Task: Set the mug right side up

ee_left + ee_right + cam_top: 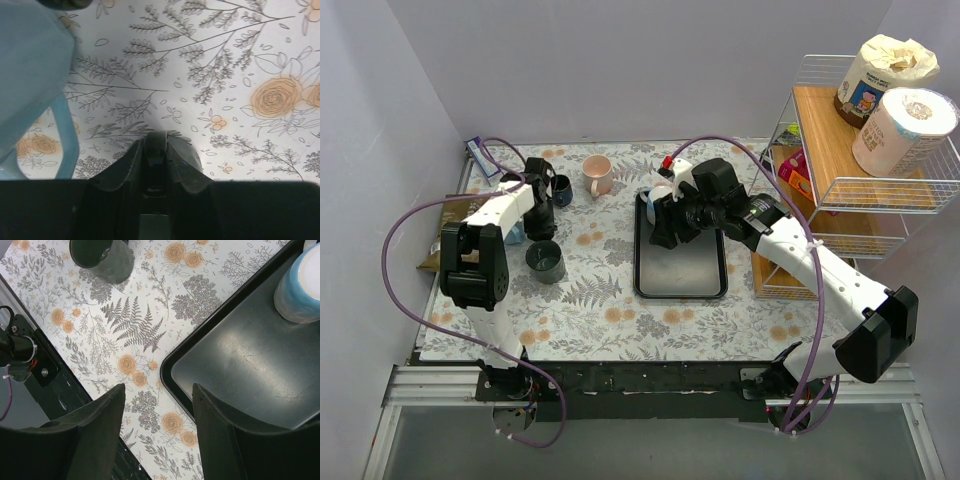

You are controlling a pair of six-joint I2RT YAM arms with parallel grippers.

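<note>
Where floral cloth (590,300) ends, walls (620,70) rise.

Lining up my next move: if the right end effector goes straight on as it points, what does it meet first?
The right end effector would likely meet the tray rim at its corner, or tablecloth beside it; depth is unclear.

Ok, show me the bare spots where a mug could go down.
The tray is bare in its near half; so is the cloth between it and the green cup. Crowded far-left: pink mug, dark blue mug.
</note>
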